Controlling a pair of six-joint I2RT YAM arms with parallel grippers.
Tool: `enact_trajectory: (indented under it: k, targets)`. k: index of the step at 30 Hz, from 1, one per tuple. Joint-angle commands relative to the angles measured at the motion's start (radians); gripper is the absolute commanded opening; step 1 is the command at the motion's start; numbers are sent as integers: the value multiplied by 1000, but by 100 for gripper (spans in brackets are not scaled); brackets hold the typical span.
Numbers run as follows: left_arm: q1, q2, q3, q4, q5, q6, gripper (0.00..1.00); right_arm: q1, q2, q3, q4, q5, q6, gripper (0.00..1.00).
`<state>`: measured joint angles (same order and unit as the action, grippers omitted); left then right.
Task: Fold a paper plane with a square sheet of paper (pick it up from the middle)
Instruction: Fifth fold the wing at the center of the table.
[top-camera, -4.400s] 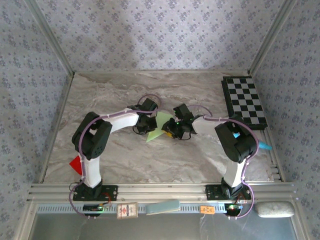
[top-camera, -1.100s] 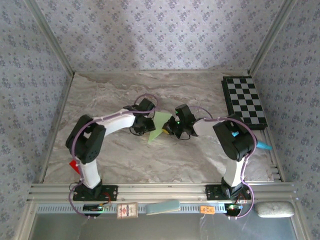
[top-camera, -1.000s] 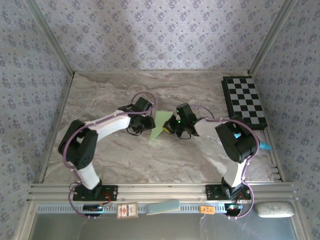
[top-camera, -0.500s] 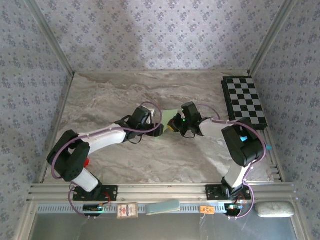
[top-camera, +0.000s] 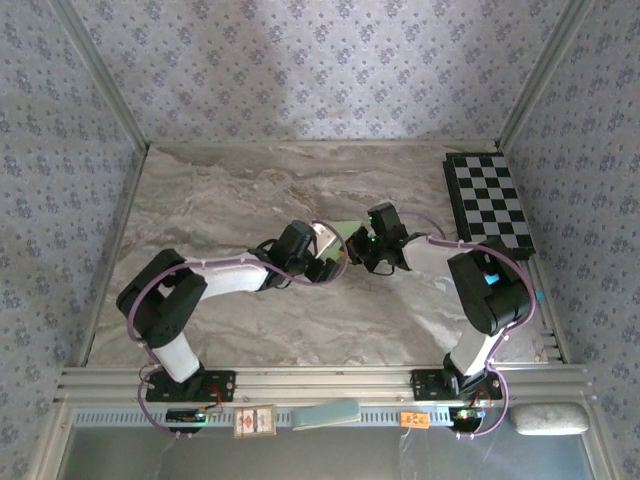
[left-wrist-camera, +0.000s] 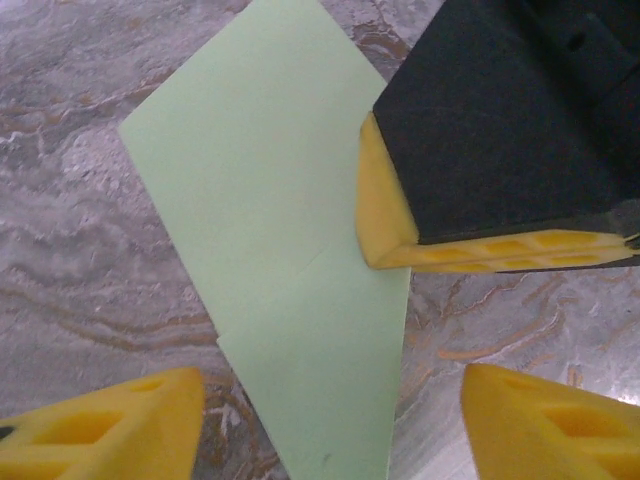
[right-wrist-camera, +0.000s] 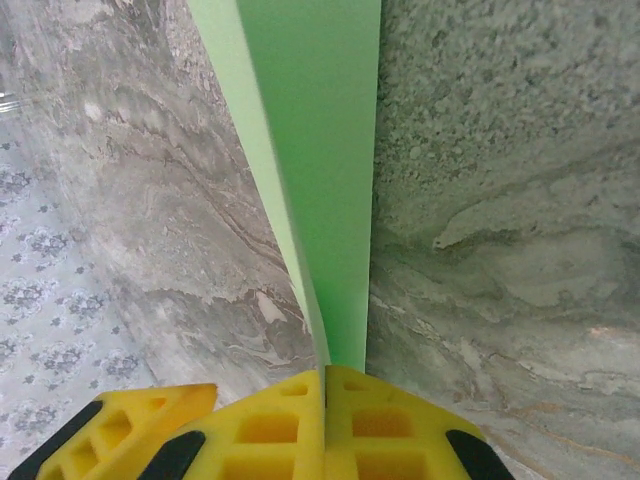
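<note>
**Fig. Top view with left and right wrist views.** The table (top-camera: 220, 200) was walled on three sides by patterned panels (top-camera: 330, 70), with a metal rail (top-camera: 320, 378) along its near edge. I had open marble on the left half, along the far side, and across the near strip between the two arm bases. A chequered board (top-camera: 490, 205) lay flat in the far right corner, beside the right wall and well apart from both wrists. Below the rail sat a light-blue card (top-camera: 325, 413) and a grey pad (top-camera: 550, 417), both off the marble.

The paper plane (left-wrist-camera: 270, 200), pale green and angular with a faint crease, was near the table's middle, where the two wrists met.

- **Left fingers** (left-wrist-camera: 110, 425): released, standing wide apart on either side of the paper's lower part and gripping nothing.
- **Right fingers** (right-wrist-camera: 270, 425): clenched on the paper's edge, with a narrow green strip running away from them over the marble.

From above, both wrists covered part of the paper. The left wrist view cut off its lower end and the right wrist view cut off its far end. I could not tell whether the clamped edge was lifted off the table.
</note>
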<state>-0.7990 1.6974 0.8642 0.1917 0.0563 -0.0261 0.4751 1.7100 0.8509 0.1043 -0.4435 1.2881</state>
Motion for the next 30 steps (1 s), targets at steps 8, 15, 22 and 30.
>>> enact_trajectory:
  k: [8, 15, 22, 30]
  targets:
    - [-2, 51, -39, 130, 130, 136, 58, -20, -14, -15, -4, -67, 79, 3]
    - [-1, 89, -65, 161, 68, 167, 51, -26, -12, -9, -15, -101, 96, 4]
    - [1, 102, -68, 157, 63, 177, 38, -33, -10, -1, -42, -116, 99, 6]
    - [0, 98, -68, 141, 62, 190, 32, -45, 22, 59, -181, -106, -3, 27]
